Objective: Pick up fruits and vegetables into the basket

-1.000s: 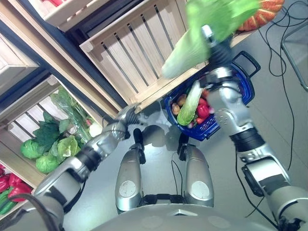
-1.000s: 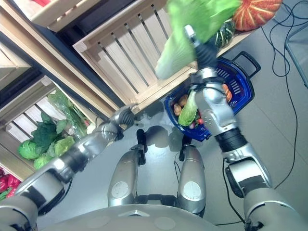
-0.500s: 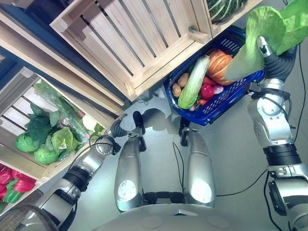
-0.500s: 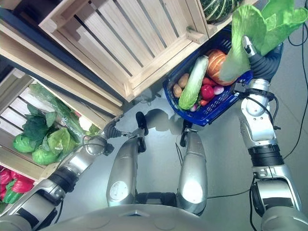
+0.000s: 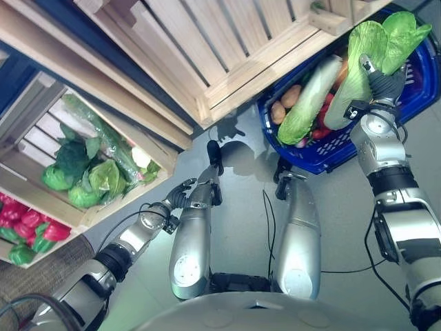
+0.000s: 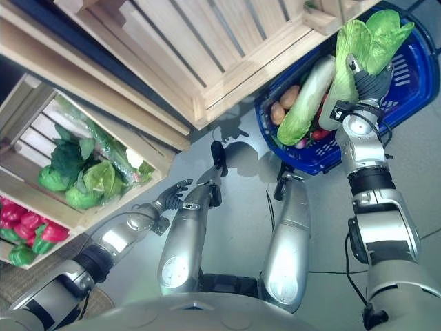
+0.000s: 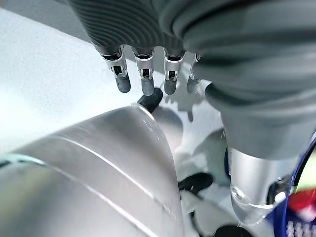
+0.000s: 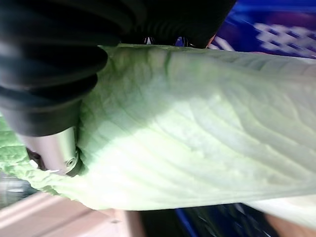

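A pale green leafy cabbage (image 5: pixel 372 62) hangs over the blue mesh-walled basket (image 5: pixel 420 83); red peppers (image 5: pixel 31 227) fill the pale slatted crate's (image 5: pixel 103 200) corner.

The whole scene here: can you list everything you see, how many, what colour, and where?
Basket: one, blue, on the floor by the empty crate.
Held cabbage: one, pale green and leafy, above the basket in the right hand.
Long cabbage: one, light green, lying in the basket.
Potatoes: a few, brown, in the basket.
Red vegetables: some, in the basket; exact kind unclear.
Empty crate: one, pale wood.
Leafy greens: several, green, in the left crate.
Red peppers: several, at far left.
Right hand: curled round the held cabbage.
Left hand: relaxed, low, holding nothing.
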Motion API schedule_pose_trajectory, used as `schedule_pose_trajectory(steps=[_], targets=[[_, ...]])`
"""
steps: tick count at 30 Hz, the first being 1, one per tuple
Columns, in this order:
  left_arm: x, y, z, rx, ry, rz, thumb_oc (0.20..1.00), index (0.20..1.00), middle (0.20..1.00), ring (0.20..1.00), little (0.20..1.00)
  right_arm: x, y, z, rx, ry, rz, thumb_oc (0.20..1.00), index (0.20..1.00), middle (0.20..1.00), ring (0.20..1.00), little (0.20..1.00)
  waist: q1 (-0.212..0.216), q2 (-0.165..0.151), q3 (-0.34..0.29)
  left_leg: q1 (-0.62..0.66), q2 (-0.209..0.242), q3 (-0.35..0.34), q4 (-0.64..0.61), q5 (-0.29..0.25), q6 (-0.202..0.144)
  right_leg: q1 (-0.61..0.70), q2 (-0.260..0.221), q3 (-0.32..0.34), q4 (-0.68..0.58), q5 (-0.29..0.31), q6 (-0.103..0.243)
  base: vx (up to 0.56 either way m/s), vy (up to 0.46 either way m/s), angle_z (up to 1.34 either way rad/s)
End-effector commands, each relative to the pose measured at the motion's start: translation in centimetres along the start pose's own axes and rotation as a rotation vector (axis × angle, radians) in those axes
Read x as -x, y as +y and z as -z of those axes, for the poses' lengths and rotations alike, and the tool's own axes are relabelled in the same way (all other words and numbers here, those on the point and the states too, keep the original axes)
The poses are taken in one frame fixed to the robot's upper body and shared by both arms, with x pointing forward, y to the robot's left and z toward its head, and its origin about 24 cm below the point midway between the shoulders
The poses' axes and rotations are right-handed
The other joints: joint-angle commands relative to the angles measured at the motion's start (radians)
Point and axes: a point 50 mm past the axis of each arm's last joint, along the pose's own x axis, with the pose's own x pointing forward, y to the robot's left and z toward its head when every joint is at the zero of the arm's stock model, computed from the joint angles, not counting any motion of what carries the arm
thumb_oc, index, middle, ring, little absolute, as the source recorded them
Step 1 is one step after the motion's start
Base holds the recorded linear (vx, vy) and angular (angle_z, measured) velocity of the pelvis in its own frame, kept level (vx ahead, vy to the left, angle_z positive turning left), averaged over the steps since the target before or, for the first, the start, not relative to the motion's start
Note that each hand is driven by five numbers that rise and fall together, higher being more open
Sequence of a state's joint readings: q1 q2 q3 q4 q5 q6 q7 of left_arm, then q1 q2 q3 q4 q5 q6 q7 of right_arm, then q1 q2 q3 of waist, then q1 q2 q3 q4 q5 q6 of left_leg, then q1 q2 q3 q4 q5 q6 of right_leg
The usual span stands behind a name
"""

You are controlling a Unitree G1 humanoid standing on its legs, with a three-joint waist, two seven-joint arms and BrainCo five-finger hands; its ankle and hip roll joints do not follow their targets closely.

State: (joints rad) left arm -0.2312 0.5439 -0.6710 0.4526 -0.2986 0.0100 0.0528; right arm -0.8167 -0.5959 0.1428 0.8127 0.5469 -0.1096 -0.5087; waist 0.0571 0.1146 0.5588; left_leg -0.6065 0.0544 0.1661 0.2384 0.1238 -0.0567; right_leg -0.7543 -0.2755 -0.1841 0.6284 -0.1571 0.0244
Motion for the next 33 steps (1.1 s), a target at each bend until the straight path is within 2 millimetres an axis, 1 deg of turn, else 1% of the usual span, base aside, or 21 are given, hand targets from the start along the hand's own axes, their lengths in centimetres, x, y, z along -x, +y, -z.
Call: schedule_pose_trajectory(steps=[1, 2, 4, 7, 9, 10, 15, 16, 19, 20, 21, 24, 28, 31, 32, 33], targets=[[0.7, -3.3, -0.2, 0.109, -0.072, 0.066, 1.000, 1.000, 1.000, 1.000, 1.000, -1.8, -2.3, -2.8, -0.040, -0.053, 0.050, 0.200, 0.200, 0.200, 0.200, 0.200, 0.000, 0.162, -0.039, -0.039, -0.004, 0.007, 0.143, -0.166, -0.019, 0.001, 0.023, -0.018, -0.018, -0.029, 0.031, 0.02, 0.039, 0.23], [0.7, -3.3, -0.2, 0.123, -0.082, 0.063, 1.000, 1.000, 1.000, 1.000, 1.000, -2.0, -2.6, -2.6, -0.036, -0.030, 0.068, 0.200, 0.200, 0.200, 0.200, 0.200, 0.006, 0.173, -0.039, -0.047, -0.009, 0.005, 0.146, -0.166, -0.018, -0.011, 0.020, -0.017, -0.008, -0.033, 0.028, 0.02, 0.027, 0.21], [0.8, -3.4, -0.2, 0.137, -0.089, 0.065, 1.000, 1.000, 1.000, 1.000, 1.000, -2.3, -2.9, -2.3, -0.026, -0.002, 0.090, 0.200, 0.200, 0.200, 0.200, 0.200, 0.012, 0.183, -0.039, -0.055, -0.013, 0.004, 0.149, -0.167, -0.017, -0.022, 0.017, -0.016, 0.001, -0.037, 0.025, 0.01, 0.025, 0.11], [1.1, -3.7, 0.3, 0.182, -0.091, 0.068, 1.000, 1.000, 1.000, 1.000, 1.000, -2.8, -4.8, -0.9, -0.037, 0.114, 0.186, 0.200, 0.200, 0.200, 0.200, 0.200, 0.030, 0.214, -0.039, -0.084, -0.024, 0.003, 0.168, -0.170, -0.009, -0.062, 0.007, -0.010, 0.039, -0.047, 0.014, 0.02, 0.035, 0.06], [1.1, -3.8, 0.4, 0.199, -0.089, 0.062, 1.000, 1.000, 1.000, 1.000, 1.000, -2.9, -5.5, -0.5, -0.041, 0.147, 0.225, 0.200, 0.200, 0.200, 0.200, 0.200, 0.035, 0.222, -0.039, -0.094, -0.027, 0.002, 0.174, -0.173, -0.005, -0.073, 0.005, -0.008, 0.048, -0.050, 0.012, 0.01, -0.005, 0.11], [1.3, -4.0, 0.6, 0.228, -0.081, 0.049, 1.000, 1.000, 1.000, 1.000, 1.000, -2.8, -6.4, 0.2, -0.044, 0.184, 0.273, 0.200, 0.200, 0.200, 0.200, 0.200, 0.040, 0.232, -0.039, -0.110, -0.030, 0.001, 0.183, -0.176, 0.000, -0.092, 0.004, -0.004, 0.061, -0.054, 0.008, 0.00, -0.007, 0.11], [1.6, -4.3, 1.5, 0.303, -0.058, 0.024, 1.000, 1.000, 1.000, 1.000, 1.000, -2.5, -8.3, 1.5, -0.082, 0.263, 0.396, 0.200, 0.200, 0.200, 0.200, 0.200, 0.047, 0.246, -0.039, -0.146, -0.033, -0.006, 0.212, -0.185, 0.011, -0.140, 0.003, 0.014, 0.101, -0.065, 0.000, -0.01, 0.001, 0.06], [1.8, -4.4, 1.8, 0.318, -0.048, 0.021, 1.000, 1.000, 1.000, 1.000, 1.000, -2.2, -8.9, 2.1, -0.125, 0.297, 0.447, 0.200, 0.200, 0.200, 0.200, 0.200, 0.048, 0.248, -0.039, -0.157, -0.034, -0.009, 0.222, -0.188, 0.014, -0.150, 0.005, 0.020, 0.109, -0.067, -0.001, 0.00, -0.001, 0.05], [1.9, -4.5, 2.3, 0.336, -0.035, 0.018, 1.000, 1.000, 1.000, 1.000, 1.000, -1.6, -10.0, 3.4, -0.208, 0.388, 0.540, 0.200, 0.200, 0.200, 0.200, 0.200, 0.047, 0.247, -0.039, -0.162, -0.035, -0.012, 0.226, -0.190, 0.017, -0.154, 0.009, 0.025, 0.110, -0.068, -0.002, -0.01, -0.003, 0.03], [2.0, -4.6, 2.5, 0.334, -0.029, 0.015, 1.000, 1.000, 1.000, 1.000, 1.000, -1.3, -10.4, 4.1, -0.242, 0.426, 0.561, 0.332, 0.332, 0.332, 0.332, 0.332, 0.046, 0.246, -0.039, -0.162, -0.034, -0.013, 0.225, -0.190, 0.019, -0.154, 0.011, 0.026, 0.108, -0.067, -0.002, 0.00, 0.000, 0.00], [2.1, -4.7, 2.7, 0.329, -0.023, 0.015, 1.000, 1.000, 1.000, 1.000, 1.000, -0.9, -10.8, 4.9, -0.291, 0.478, 0.578, 1.000, 1.000, 1.000, 1.000, 1.000, 0.047, 0.245, -0.039, -0.158, -0.035, -0.014, 0.223, -0.190, 0.019, -0.147, 0.014, 0.028, 0.104, -0.067, -0.002, 0.00, 0.000, 0.00], [2.3, -4.7, 3.0, 0.332, -0.013, 0.019, 1.000, 1.000, 1.000, 1.000, 1.000, -0.4, -11.8, 6.0, -0.308, 0.456, 0.611, 1.000, 1.000, 1.000, 1.000, 1.000, 0.044, 0.242, -0.039, -0.135, -0.036, -0.019, 0.211, -0.187, 0.018, -0.118, 0.021, 0.028, 0.086, -0.062, -0.001, 0.00, 0.000, 0.00], [2.4, -4.8, 3.3, 0.329, 0.004, 0.028, 1.000, 1.000, 1.000, 1.000, 1.000, -0.4, -12.3, 5.5, -0.249, 0.335, 0.618, 1.000, 1.000, 1.000, 1.000, 1.000, 0.035, 0.232, -0.039, -0.089, -0.038, -0.017, 0.182, -0.180, 0.013, -0.065, 0.030, 0.024, 0.049, -0.047, 0.006, 0.00, 0.042, 0.00], [2.4, -4.4, 3.6, 0.312, 0.023, 0.017, 1.000, 1.000, 1.000, 1.000, 1.000, -0.4, -11.7, 4.7, -0.116, 0.210, 0.573, 1.000, 1.000, 1.000, 1.000, 1.000, 0.019, 0.213, -0.039, -0.030, -0.033, -0.014, 0.139, -0.165, 0.007, 0.000, 0.037, 0.018, -0.013, -0.022, 0.015, -0.04, 0.079, -0.11], [2.3, -4.0, 3.8, 0.314, 0.032, 0.007, 1.000, 1.000, 1.000, 1.000, 1.000, -0.4, -11.2, 4.4, -0.095, 0.165, 0.552, 1.000, 1.000, 1.000, 1.000, 1.000, 0.011, 0.203, -0.039, -0.021, -0.026, -0.003, 0.113, -0.135, 0.012, 0.012, 0.041, 0.003, -0.050, 0.017, 0.008, -0.10, 0.112, -0.15], [2.4, -3.8, 4.2, 0.316, 0.050, 0.006, 1.000, 1.000, 1.000, 1.000, 1.000, -0.3, -11.1, 4.3, -0.073, 0.126, 0.529, 1.000, 1.000, 1.000, 1.000, 1.000, 0.003, 0.190, -0.039, 0.006, -0.024, -0.003, 0.102, -0.134, 0.011, 0.040, 0.043, 0.001, -0.070, 0.025, 0.011, -0.10, 0.101, -0.14]])
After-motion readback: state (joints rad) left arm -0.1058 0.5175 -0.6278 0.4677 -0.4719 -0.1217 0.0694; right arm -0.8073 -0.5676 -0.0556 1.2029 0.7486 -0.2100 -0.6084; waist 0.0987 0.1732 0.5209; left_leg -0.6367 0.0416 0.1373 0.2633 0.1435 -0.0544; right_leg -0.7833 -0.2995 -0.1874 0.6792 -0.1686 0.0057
